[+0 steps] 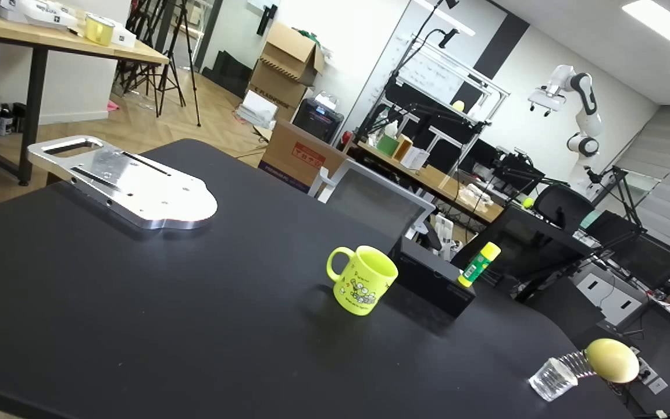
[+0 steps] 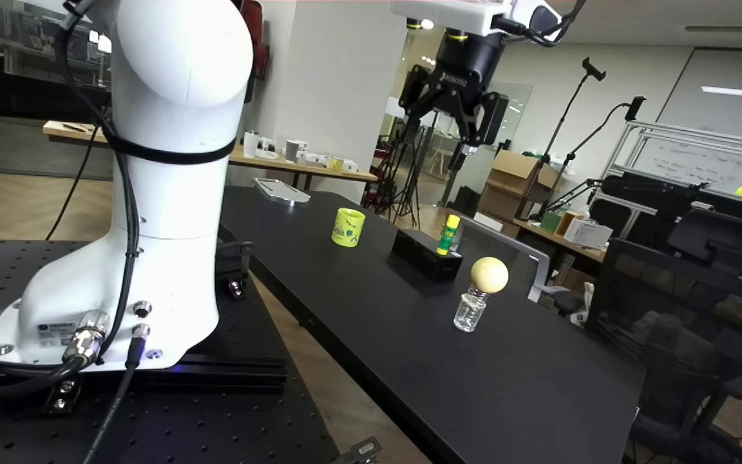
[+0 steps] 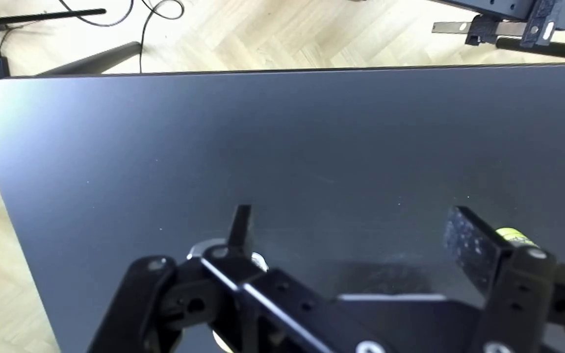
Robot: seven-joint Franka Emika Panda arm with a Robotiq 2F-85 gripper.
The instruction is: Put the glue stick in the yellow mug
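Robot hand [image 3: 350, 220] spread wide, nothing in it, higher than black box [image 1: 430, 281]. Glue stick [image 1: 478, 265] stands on box; cartoon-print yellow mug [image 1: 363, 285] near box, apart. Crooked pinch or sideways bump could knock thin stick off box.

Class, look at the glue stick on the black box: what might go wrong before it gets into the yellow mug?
The glue stick stands on end near one end of the black box, so a nudge from the open gripper might topple it. The pale yellow ball, on a spring nearby, could be knocked.
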